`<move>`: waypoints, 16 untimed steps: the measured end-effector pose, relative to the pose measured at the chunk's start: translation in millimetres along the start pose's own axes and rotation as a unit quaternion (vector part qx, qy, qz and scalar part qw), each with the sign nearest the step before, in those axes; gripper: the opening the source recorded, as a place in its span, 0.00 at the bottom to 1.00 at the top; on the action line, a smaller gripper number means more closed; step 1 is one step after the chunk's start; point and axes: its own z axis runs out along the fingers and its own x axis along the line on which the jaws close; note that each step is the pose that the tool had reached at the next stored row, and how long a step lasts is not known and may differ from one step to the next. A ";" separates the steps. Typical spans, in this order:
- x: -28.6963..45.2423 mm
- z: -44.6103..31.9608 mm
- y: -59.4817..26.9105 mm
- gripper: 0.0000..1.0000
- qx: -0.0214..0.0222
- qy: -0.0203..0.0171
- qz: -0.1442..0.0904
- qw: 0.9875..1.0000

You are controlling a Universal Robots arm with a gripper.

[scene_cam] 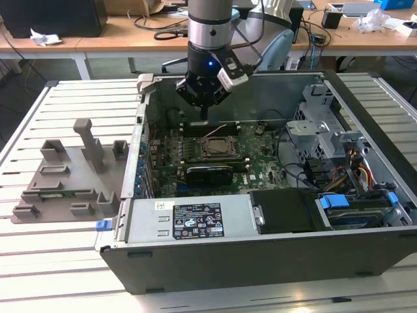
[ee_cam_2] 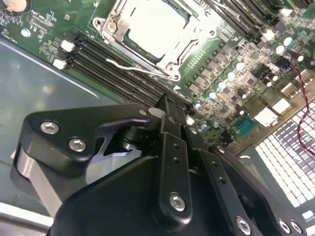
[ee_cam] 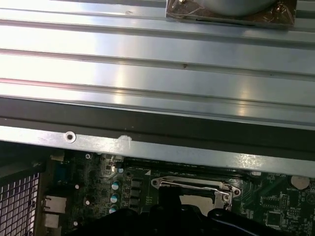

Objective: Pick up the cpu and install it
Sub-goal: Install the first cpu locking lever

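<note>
The open computer case lies on a slatted table, with its green motherboard facing up. In the middle of the board sits the dark socket frame with metal edges. Inside that frame lies a flat silvery-white square that looks like the cpu, bright with glare. A thin wire lever stands loose beside the frame. My gripper hangs over the memory slots, just past the socket towards the case's far wall. Its black fingers are pressed together and shut, with nothing visible between them.
A grey plastic tray with raised blocks lies on the table at the exterior view's left. A drive cage and coloured cables fill the case's right side. The case's metal wall runs close beside the socket.
</note>
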 end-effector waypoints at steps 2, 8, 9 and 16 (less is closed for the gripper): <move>-1.0 4.5 -0.2 0.11 0.000 0.000 0.000 1.000; -2.9 11.4 -0.5 0.11 0.000 0.001 0.000 1.000; -2.9 11.6 -0.5 0.11 0.000 0.001 0.000 1.000; -3.5 24.0 -0.8 0.11 0.000 0.001 0.000 1.000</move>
